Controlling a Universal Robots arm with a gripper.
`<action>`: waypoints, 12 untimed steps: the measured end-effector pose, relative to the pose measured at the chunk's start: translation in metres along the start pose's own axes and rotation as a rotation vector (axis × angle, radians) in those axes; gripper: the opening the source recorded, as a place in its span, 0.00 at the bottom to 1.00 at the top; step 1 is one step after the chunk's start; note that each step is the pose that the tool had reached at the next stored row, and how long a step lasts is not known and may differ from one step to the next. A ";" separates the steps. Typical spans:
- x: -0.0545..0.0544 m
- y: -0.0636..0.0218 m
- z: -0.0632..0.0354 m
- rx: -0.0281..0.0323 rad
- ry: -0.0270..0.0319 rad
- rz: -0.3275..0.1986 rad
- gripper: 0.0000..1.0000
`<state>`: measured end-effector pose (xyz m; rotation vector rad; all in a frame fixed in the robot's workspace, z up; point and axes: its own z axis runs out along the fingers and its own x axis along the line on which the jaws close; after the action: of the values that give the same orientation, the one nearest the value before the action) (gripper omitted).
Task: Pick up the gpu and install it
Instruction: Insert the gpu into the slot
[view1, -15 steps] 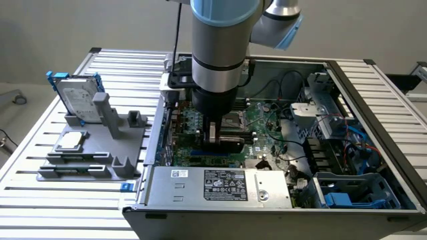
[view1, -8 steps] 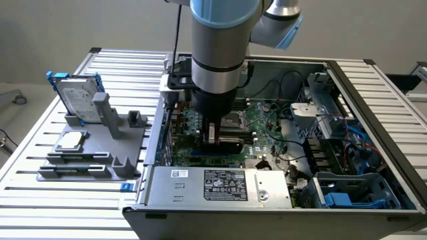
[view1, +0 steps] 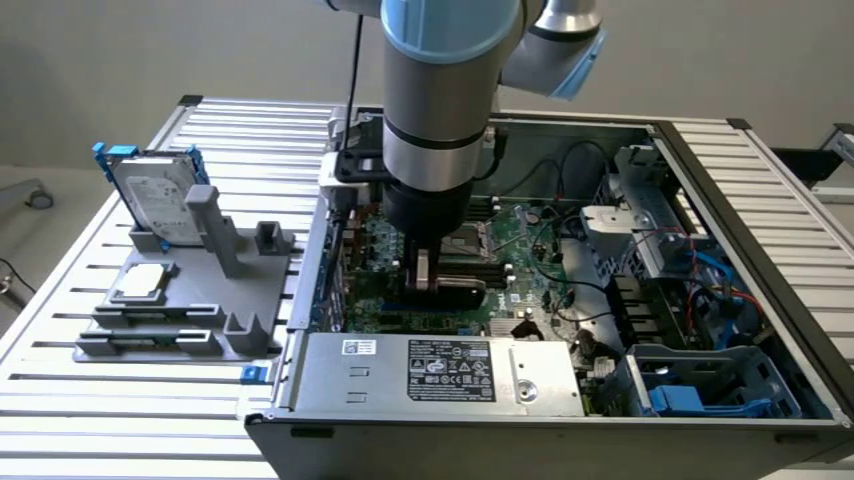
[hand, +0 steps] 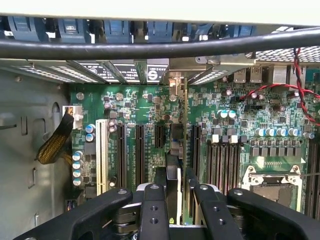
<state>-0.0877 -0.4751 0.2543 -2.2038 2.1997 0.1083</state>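
Currently the claw (hand: 176, 176) stands partly closed, neither wide nor pinched tight. You can see its two black fingers (hand: 154, 210) pressed against either face of the gpu (hand: 176, 140). The card runs edge-on away from the wrist camera, upright, with its metal bracket end towards the rear wall of the case. It sits over the motherboard (hand: 145, 105), in line with the row of black expansion slots. The white slot (hand: 101, 155) lies well to one side of it and the CPU socket (hand: 270, 186) to the other.

From the exterior view, note the claw (view1: 441, 285) deep inside the open computer case (view1: 534, 450). A dark slab of the gpu (view1: 454, 294) shows below the fingers, close to the board.

Hard to read:
- The arm (view1: 434, 90) covers most of the card from outside, and the fingers hide its near end from the wrist camera.
- You cannot tell whether its lower edge has entered a slot or merely hangs over one.
- A thick black cable (hand: 150, 47) crosses the wrist view and cuts off part of the case's rear.

On the table (view1: 67, 400), to the exterior view's left of the case, the grey fixture (view1: 174, 335) carries the hard drive (view1: 158, 195) and the CPU chip (view1: 144, 282).
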 end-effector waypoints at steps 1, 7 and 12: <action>0.000 0.0000 0.0004 -0.0005 0.0000 0.000 0.26; 0.000 -0.0001 0.0028 -0.0020 0.0001 0.000 0.26; 0.000 -0.0001 0.0035 -0.0024 -0.0003 0.000 0.26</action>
<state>-0.0876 -0.4751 0.2507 -2.2047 2.2008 0.1114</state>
